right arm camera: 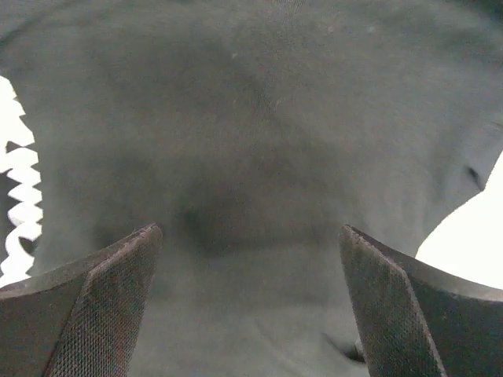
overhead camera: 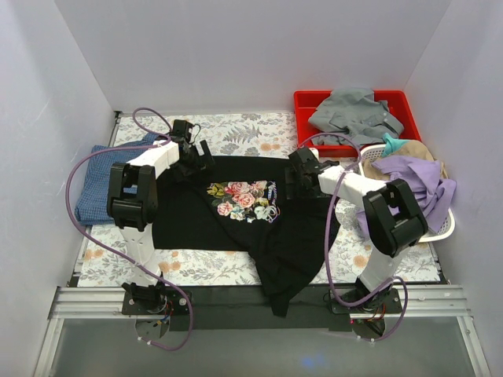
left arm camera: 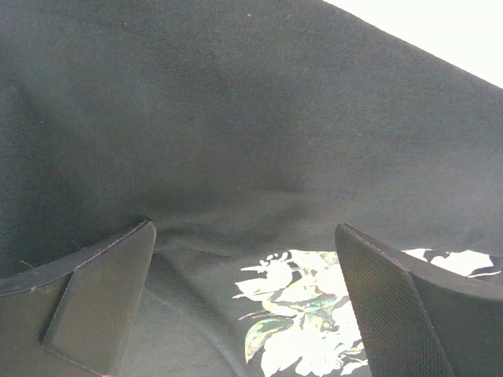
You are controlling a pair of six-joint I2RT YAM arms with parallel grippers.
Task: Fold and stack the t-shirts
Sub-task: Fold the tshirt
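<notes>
The large black t-shirt (overhead camera: 189,220) with a pink-rose print (overhead camera: 244,201) lies spread across the table, its lower part hanging over the front edge. My left gripper (overhead camera: 193,157) is open and pressed down on the shirt's far left edge; the black cloth (left arm camera: 236,141) and print (left arm camera: 306,314) fill the left wrist view. My right gripper (overhead camera: 300,177) is open on the shirt's far right part; black cloth (right arm camera: 251,157) fills its view between the fingers. The mottled blue t-shirt (overhead camera: 96,182) lies folded at the table's left edge.
A red bin (overhead camera: 306,102) with a grey garment (overhead camera: 354,114) stands at the back right. A white basket (overhead camera: 440,228) of purple, teal and tan clothes stands at the right. A floral tablecloth (overhead camera: 251,129) covers the table. White walls close in on three sides.
</notes>
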